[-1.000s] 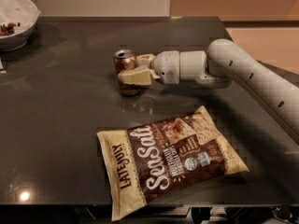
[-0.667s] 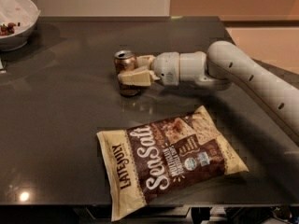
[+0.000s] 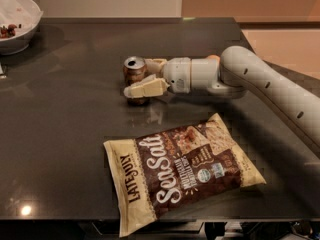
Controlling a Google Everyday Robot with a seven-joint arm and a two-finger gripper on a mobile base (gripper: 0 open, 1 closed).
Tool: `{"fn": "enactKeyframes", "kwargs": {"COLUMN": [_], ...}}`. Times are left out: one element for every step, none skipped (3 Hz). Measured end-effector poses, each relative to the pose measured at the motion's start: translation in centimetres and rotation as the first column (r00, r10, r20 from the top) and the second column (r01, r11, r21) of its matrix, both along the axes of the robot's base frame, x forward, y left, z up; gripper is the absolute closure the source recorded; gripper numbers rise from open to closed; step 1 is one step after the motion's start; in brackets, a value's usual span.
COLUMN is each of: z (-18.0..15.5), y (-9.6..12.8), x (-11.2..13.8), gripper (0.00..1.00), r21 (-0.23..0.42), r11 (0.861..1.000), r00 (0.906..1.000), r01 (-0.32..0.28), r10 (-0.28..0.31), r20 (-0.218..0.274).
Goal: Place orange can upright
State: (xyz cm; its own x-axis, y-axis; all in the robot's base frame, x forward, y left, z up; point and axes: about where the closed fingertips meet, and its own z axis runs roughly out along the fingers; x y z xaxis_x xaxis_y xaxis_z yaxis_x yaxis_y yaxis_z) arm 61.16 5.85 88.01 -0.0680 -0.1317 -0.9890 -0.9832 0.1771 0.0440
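Chip bag [image 3: 185,170], nearest the viewer, lies flat on the dark tabletop [image 3: 65,134]. It is cream and brown and is printed "LATE JULY" along its left edge and "Sea Salt" in large script across the middle; the smaller print and round seals cannot be read. Beyond it, well apart from the bag, the orange can [image 3: 134,74] stands upright on the table with its silver top facing up; its markings are illegible. The gripper [image 3: 138,78] reaches in from the right and is open around the can, one cream finger [image 3: 146,88] on the near side and the other on the far side. The white arm [image 3: 260,81] extends off to the right. At the far left corner sits a white bowl [image 3: 21,38] holding dark reddish bits.
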Motion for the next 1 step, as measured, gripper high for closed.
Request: {"fn": "enactKeyframes", "kwargs": {"z": [0.00], "y": [0.01], "x": [0.00], "gripper": [0.00], "r21": [0.000], "r11": [1.000], "r00": [1.0000], "r01": [0.000], "r10": [0.000], "r20": [0.000]}}
